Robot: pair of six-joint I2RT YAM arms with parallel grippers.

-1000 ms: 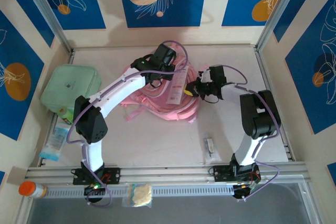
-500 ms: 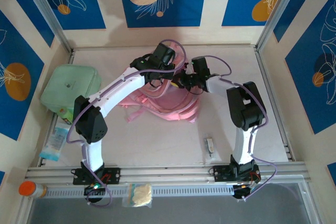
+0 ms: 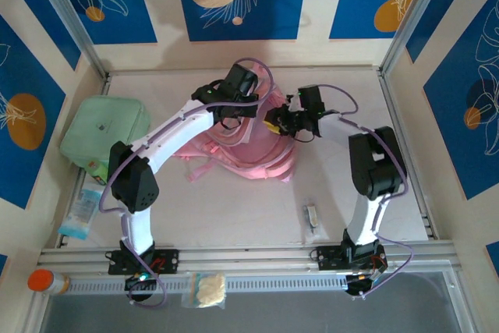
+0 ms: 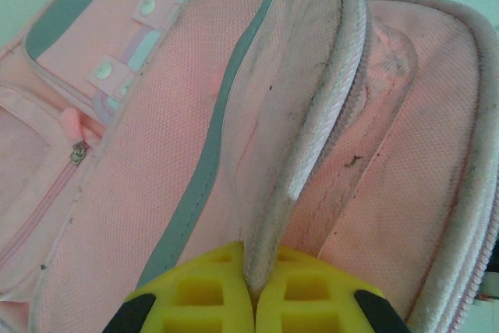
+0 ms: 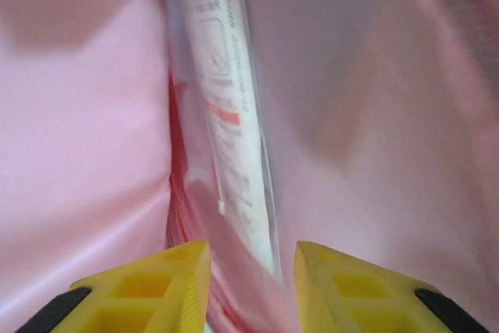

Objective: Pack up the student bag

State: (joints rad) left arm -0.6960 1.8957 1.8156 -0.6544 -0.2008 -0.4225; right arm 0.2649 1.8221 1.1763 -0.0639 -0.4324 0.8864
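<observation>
Yellow-tipped left gripper [image 4: 251,286] is clamped on the rim [image 4: 312,138] of the student bag [image 3: 253,157], holding it open at the back-centre of the table [image 3: 234,216]. Your right gripper [image 5: 252,259] sits inside the mouth, jaws apart, with a flat white packet [image 5: 230,138] loose just ahead against the lining. Looks like the insert step; next, back the right arm straight out without dragging the packet along.
</observation>
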